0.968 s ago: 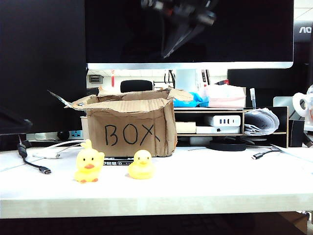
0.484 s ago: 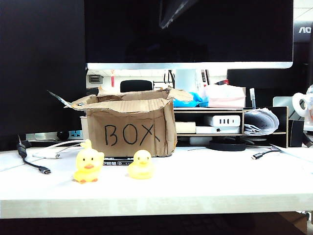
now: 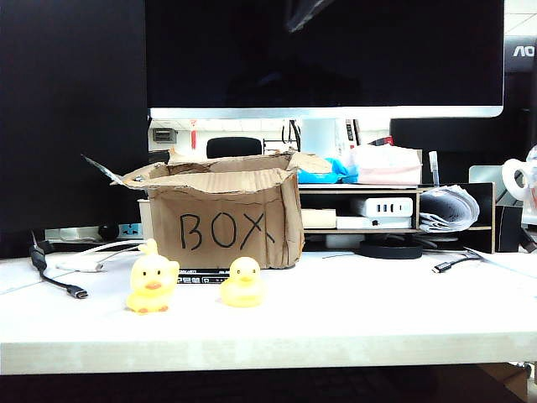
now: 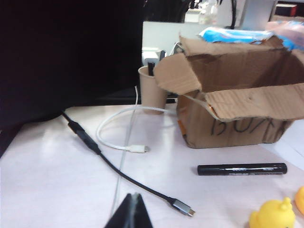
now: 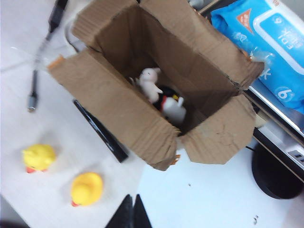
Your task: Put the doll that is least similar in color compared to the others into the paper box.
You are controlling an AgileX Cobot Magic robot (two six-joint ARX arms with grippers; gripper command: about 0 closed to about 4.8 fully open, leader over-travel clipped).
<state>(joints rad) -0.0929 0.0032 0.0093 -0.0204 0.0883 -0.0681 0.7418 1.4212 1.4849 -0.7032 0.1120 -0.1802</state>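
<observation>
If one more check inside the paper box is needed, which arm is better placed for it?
Probably right. The right gripper, jaws shut, hangs above the open paper box and sees the doll lying inside. The left gripper, jaws shut, sits low beside the box.

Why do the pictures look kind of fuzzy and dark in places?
Exterior view: the monitor is a big black patch, the ducks look glowy. Left wrist view: dark on one side, the shut left gripper soft. Right wrist view: slightly blurred; the doll sits shadowed inside the box, below the shut right gripper.
</observation>
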